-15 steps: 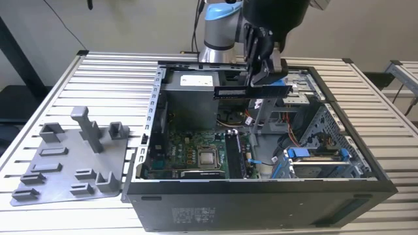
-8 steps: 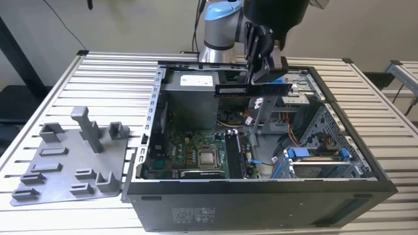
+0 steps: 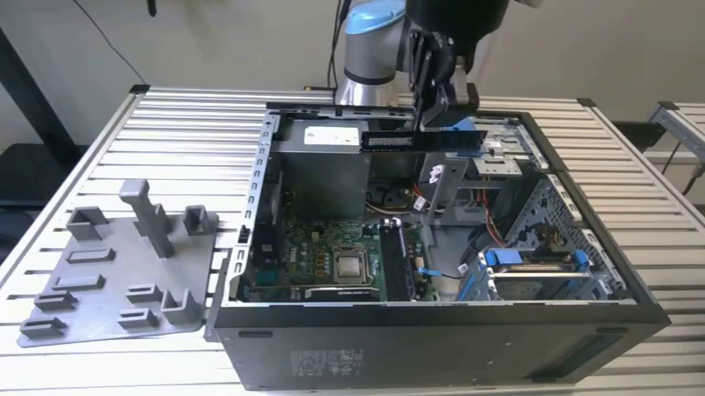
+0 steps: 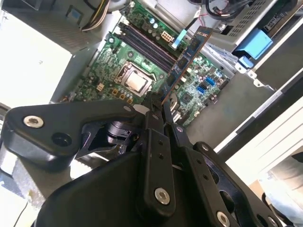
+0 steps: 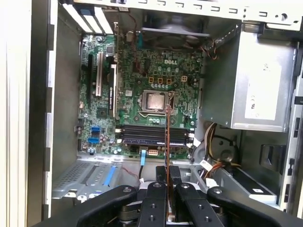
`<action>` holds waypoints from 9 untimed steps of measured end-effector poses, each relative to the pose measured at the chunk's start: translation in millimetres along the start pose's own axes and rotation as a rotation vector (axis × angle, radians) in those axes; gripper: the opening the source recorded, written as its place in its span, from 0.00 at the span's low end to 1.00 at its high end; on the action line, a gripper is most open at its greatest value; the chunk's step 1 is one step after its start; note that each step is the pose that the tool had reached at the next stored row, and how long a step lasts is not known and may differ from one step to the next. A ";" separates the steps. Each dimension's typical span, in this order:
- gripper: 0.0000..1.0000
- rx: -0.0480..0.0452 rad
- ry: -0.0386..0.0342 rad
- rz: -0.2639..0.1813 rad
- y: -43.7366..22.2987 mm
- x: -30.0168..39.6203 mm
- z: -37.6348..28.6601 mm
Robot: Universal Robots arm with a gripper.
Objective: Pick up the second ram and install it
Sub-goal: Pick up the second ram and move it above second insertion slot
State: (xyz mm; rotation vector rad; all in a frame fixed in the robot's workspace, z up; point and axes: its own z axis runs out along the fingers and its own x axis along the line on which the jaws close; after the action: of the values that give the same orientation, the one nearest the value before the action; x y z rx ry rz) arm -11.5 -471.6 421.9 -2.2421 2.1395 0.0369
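My gripper point(image 3: 445, 109) is shut on the second ram point(image 3: 423, 140), a long dark stick with a pale label. It hangs level above the back of the open computer case point(image 3: 441, 322). In the second wrist view the ram point(image 4: 187, 59) sticks out from the gripper point(image 4: 158, 111) over the green motherboard point(image 4: 137, 61). In the first wrist view the ram point(image 5: 167, 142) shows edge-on between the fingers point(image 5: 155, 189), crossing the long black memory slots point(image 5: 151, 135) beside the processor socket point(image 5: 155, 100). The ram is well above the slots and touches nothing.
A grey fixture plate point(image 3: 121, 272) with upright posts lies on the slatted table at the exterior view's left. Inside the case are a grey power supply point(image 5: 255, 85), cable bundles point(image 5: 213, 156), a rear fan point(image 5: 173, 23) and a blue-tabbed drive cage point(image 3: 534, 264).
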 end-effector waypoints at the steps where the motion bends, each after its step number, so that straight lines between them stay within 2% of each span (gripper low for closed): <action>1: 0.14 0.0000 0.0000 0.000 -0.1 -1.7 0.1; 9: 0.14 0.0000 0.0000 0.000 -0.5 -10.0 0.5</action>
State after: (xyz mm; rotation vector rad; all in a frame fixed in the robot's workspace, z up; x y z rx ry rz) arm -11.5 -461.5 421.9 -2.2422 2.1394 0.0369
